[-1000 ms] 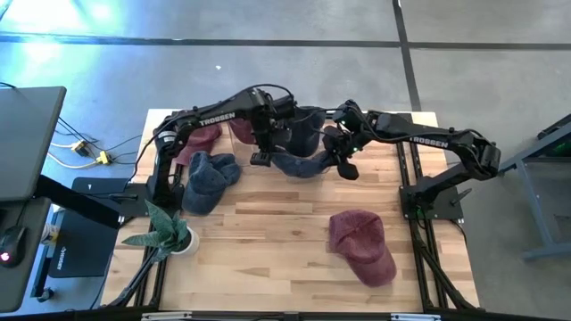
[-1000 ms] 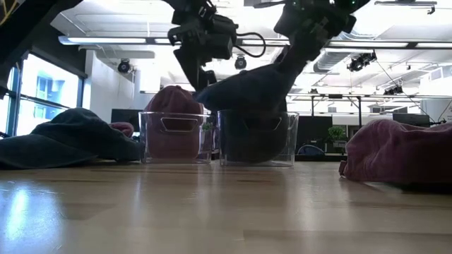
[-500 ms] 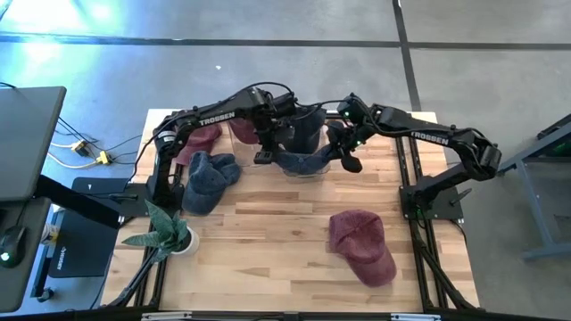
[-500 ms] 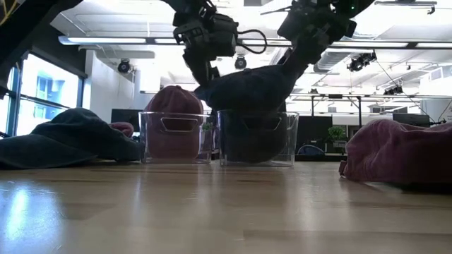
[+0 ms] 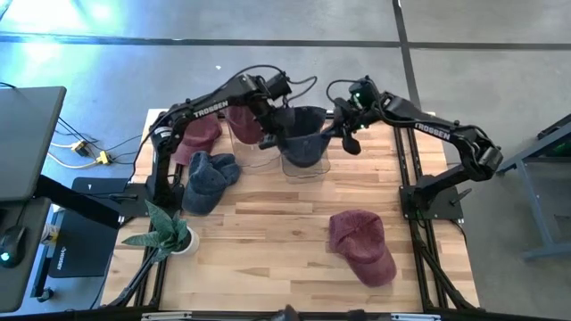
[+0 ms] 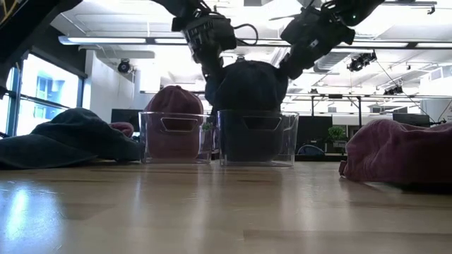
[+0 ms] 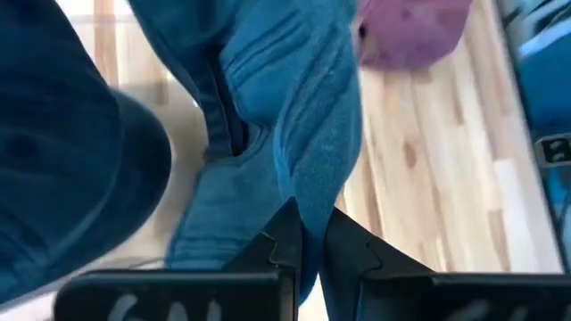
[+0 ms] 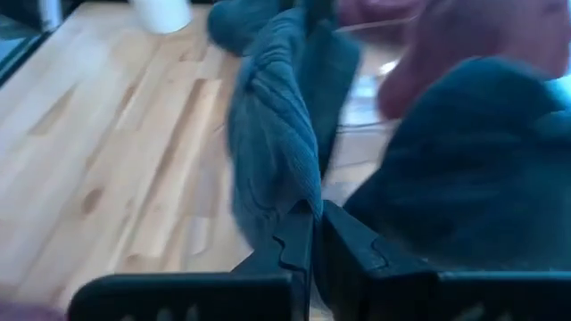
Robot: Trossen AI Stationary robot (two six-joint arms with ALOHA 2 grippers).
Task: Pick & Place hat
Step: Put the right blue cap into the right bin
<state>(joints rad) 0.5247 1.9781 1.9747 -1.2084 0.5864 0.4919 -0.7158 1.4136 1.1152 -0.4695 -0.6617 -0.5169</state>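
Observation:
A dark blue hat [image 5: 302,143] hangs bunched between my two grippers, over the clear bin [image 6: 256,137] at the table's far middle; in the low view its lower part dips behind the bin's wall. My left gripper [image 5: 275,138] is shut on the hat's left side and my right gripper [image 5: 343,135] on its right side. A second clear bin [image 6: 175,137] to the left holds a maroon hat [image 6: 174,99]. My left gripper pinches a folded edge of the blue hat's cloth [image 7: 308,201] between its two fingers, slanting down from the table's left. The hat hangs from the hold. My right gripper pinches a bunched fold of the hat [image 8: 299,192] between its two fingers, slanting down from the right. The cloth sags between the two holds.
Another blue hat [image 5: 210,178] and a maroon hat [image 5: 198,135] lie at the table's left. A maroon hat [image 5: 361,245] lies near the right front. A small potted plant [image 5: 169,234] stands at the left front edge. Bare wood lies in the near middle.
Both grippers have gone toward the table's far edge and a little up, carrying the blue hat slightly farther back over the bin. My left gripper has closed on the hat's left side. The hat, stretched flat before, now bunches into a dome.

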